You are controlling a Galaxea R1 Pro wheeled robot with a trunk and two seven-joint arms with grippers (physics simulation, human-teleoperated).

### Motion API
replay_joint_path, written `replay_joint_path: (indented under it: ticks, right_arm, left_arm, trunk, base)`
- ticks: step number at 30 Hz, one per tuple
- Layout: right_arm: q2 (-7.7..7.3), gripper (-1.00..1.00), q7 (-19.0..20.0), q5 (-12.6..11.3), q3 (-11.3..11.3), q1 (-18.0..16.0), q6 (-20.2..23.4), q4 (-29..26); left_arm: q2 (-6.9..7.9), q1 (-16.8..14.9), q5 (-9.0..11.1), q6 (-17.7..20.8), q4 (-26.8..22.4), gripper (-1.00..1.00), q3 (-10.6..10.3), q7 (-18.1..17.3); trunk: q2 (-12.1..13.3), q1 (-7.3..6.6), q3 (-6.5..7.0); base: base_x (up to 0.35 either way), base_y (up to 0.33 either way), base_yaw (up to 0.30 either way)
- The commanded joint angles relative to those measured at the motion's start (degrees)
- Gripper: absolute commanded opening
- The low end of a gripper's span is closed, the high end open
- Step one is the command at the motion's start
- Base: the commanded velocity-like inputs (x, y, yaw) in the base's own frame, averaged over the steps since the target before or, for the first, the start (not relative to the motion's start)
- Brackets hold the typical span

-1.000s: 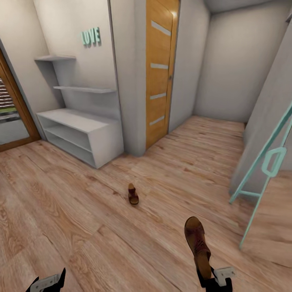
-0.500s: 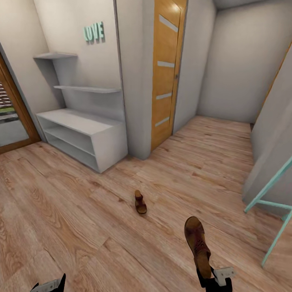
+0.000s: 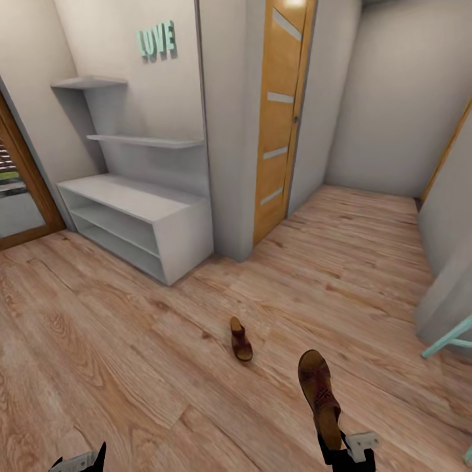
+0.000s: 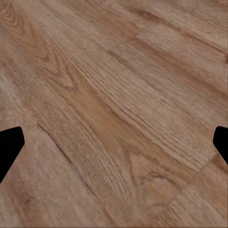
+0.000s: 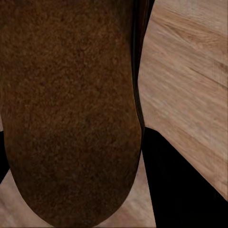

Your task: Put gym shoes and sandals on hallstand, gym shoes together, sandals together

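My right hand (image 3: pixel 335 446) is clamped on one brown sandal (image 3: pixel 319 393); the other sandal (image 3: pixel 240 338) lies on the corridor floor (image 3: pixel 131 341) ahead, the hallstand (image 3: pixel 141 226) is bare, and my left hand (image 3: pixel 75 461) is spread apart.

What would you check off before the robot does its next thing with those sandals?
1. Right claw holding one sandal: ok.
2. Left claw free for the next pickup: ok, its fingers stand wide apart over bare floor.
3. Second sandal in sight on the corridor floor: ok.
4. Hallstand bench top free of shoes: ok.
5. Gym shoes located: cannot tell.
6. Any shoe on the rack yet: not ok.
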Motion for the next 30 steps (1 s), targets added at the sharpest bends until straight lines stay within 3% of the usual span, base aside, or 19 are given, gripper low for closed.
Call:
replay_joint_path:
  ticks: [1, 21, 30]
  right_arm:
    - [-0.03, -1.00, 0.3, -0.3, 0.0, 0.0, -0.1, 0.0]
    - [-0.09, -1.00, 0.3, -0.3, 0.0, 0.0, -0.1, 0.0]
    - [-0.08, -1.00, 0.3, -0.3, 0.0, 0.0, -0.1, 0.0]
  left_arm:
    - [-0.03, 0.0, 0.4, -0.1, 0.1, 1.00, 0.1, -0.5]
    - [-0.07, 0.0, 0.5, -0.2, 0.1, 1.00, 0.1, -0.5]
    - [-0.04, 0.0, 0.5, -0.2, 0.1, 1.00, 0.1, -0.5]
  trunk:
    - [0.0, 0.01, -0.05]
    - [0.0, 0.01, -0.07]
    - [0.0, 0.01, -0.07]
  base:
    - [0.240, 0.233, 0.000]
    - [0.236, 0.235, -0.001]
    - [0.235, 0.236, -0.232]
